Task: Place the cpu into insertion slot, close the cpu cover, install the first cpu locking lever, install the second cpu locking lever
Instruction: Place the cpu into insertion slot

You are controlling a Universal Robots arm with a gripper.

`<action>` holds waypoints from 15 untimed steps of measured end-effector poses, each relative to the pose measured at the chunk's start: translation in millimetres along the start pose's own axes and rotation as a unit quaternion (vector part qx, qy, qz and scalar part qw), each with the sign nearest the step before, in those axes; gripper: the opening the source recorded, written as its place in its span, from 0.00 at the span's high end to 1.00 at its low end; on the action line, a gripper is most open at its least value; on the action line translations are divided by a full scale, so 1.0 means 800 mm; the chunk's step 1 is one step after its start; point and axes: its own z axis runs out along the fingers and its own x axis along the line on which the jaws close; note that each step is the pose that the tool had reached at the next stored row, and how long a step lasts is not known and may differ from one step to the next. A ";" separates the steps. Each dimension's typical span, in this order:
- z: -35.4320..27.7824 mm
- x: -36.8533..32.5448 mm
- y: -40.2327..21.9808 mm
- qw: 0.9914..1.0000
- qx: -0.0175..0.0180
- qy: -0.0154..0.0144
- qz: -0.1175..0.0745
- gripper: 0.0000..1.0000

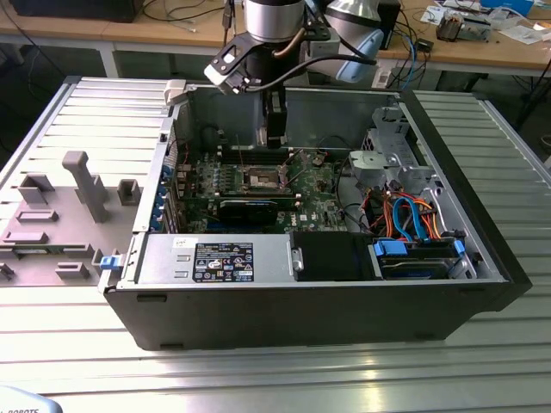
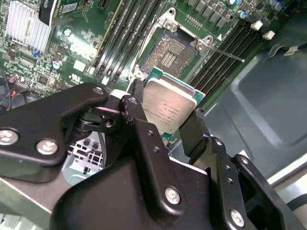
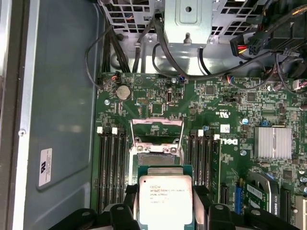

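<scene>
The black, angular hand (image 2: 166, 113) is clenched on the cpu (image 2: 171, 102), its two flat fingers (image 2: 194, 128) pressing on opposite edges of the chip. The cpu is a thin square with a dull silver-grey metal top and a narrow green border, and it hangs flat above the green motherboard (image 3: 216, 103), clear of the insertion slot (image 2: 169, 51). The slot lies bare: a square field of fine brownish-grey pins inside a dark rim with bright metal corner brackets. In the first wrist view the cpu cover (image 3: 157, 121), a thin silver frame with a large square window, stands flipped open at the slot's far edge (green board shows through it). Long black ribbed memory slots (image 3: 110, 167) run along both sides of the socket. In the exterior view the hand (image 1: 275, 131) reaches down into the open black computer case (image 1: 344, 310), which lies on a ribbed metal table (image 1: 284, 379).
</scene>
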 end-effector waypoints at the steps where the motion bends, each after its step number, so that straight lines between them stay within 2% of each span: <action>1: 0.0022 0.0000 -0.0007 1.000 0.000 0.000 0.000 0.46; 3: 0.0069 0.0000 -0.0020 1.000 -0.001 0.000 0.000 0.46; 6: 0.0106 0.0000 -0.0053 1.000 -0.007 0.000 0.000 0.46; 7: 0.0119 0.0000 -0.0060 1.000 -0.008 0.000 0.000 0.46; 13: 0.0217 0.0008 -0.0071 1.000 -0.008 -0.001 0.013 0.46; 15: 0.0295 0.0011 -0.0092 1.000 -0.009 -0.001 0.013 0.46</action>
